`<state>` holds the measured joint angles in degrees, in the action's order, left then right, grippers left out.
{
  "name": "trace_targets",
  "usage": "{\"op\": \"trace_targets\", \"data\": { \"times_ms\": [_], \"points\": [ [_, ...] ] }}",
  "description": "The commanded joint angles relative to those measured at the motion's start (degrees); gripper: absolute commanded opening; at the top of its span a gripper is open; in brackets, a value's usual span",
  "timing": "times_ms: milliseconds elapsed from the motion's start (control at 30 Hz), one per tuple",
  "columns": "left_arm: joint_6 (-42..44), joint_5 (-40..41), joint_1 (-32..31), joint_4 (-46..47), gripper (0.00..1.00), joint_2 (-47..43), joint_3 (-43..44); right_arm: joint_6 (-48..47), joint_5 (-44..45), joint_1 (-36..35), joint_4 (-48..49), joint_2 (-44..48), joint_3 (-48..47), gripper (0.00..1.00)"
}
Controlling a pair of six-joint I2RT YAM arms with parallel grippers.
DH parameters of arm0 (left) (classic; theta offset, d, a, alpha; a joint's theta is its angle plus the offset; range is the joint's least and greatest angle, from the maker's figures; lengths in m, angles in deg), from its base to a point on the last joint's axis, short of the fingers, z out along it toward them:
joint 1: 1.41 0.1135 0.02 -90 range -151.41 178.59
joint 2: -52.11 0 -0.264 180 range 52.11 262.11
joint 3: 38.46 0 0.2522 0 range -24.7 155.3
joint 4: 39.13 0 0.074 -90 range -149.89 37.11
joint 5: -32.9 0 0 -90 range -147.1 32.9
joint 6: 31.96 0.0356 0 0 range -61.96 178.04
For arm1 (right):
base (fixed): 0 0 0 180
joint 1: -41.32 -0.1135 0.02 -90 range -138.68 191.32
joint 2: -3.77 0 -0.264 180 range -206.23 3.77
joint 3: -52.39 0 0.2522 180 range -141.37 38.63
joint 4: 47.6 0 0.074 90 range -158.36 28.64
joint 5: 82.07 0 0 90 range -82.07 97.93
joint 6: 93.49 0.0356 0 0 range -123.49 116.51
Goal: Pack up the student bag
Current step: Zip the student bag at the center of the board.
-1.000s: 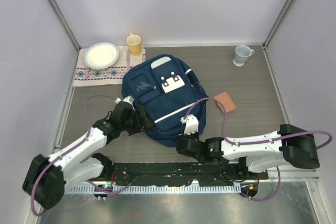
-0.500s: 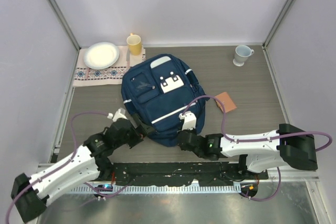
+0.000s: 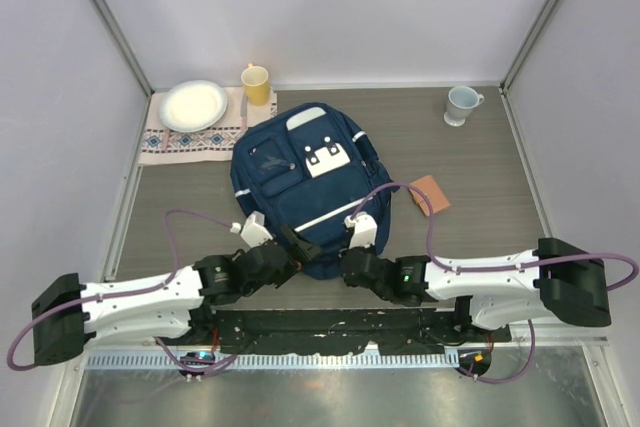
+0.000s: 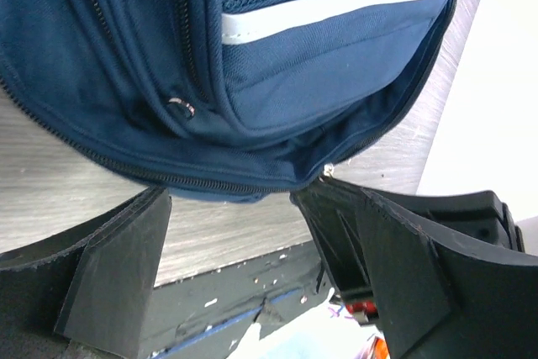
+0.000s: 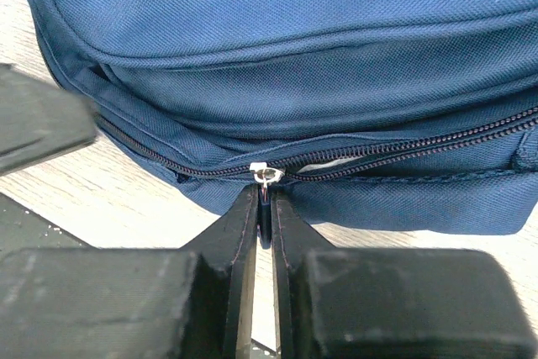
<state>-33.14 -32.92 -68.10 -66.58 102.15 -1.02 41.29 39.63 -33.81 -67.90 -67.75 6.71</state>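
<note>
Top external: student bag [image 3: 305,182] lies flat mid-table, front pocket up; left gripper [image 3: 297,245] has swung from the bag's left flank to its near edge, beside the right gripper [image 3: 347,265].

Left wrist: fingers [image 4: 118,266] now spread wide, holding nothing; bag's near rim just ahead of them.

Right wrist: fingers pinched together on the zipper pull [image 5: 266,176] at the bag's near seam; a pale gap shows beside it; judgement: left is placed to brace the fabric while right draws the zip open for packing.

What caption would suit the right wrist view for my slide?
Right gripper pinching the zipper pull at the edge of the navy backpack.
</note>
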Motion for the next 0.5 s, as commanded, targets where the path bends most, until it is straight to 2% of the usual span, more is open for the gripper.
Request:
{"op": "trace_targets", "data": {
  "times_ms": [0,100,233,367,467],
  "points": [
    [-1.7,3.0,-0.2,10.4,0.95,5.9,1.8,0.6,1.4,0.5,3.0,3.1,1.2,0.01],
    [-4.6,1.7,-0.5,17.5,0.94,8.9,0.0,0.9,1.1,0.5,2.9,3.8,1.9,0.01],
    [-5.5,1.0,-0.6,19.1,0.9,11.6,-0.2,0.8,1.7,0.5,2.5,4.5,2.2,0.01],
    [-6.2,0.2,-0.6,19.3,0.71,13.9,0.7,0.3,1.6,0.5,3.0,5.5,2.6,0.01],
    [-6.6,-0.3,-0.6,19.0,0.62,15.6,1.0,-0.4,1.3,0.4,3.9,6.0,2.9,0.01]
  ]
}}
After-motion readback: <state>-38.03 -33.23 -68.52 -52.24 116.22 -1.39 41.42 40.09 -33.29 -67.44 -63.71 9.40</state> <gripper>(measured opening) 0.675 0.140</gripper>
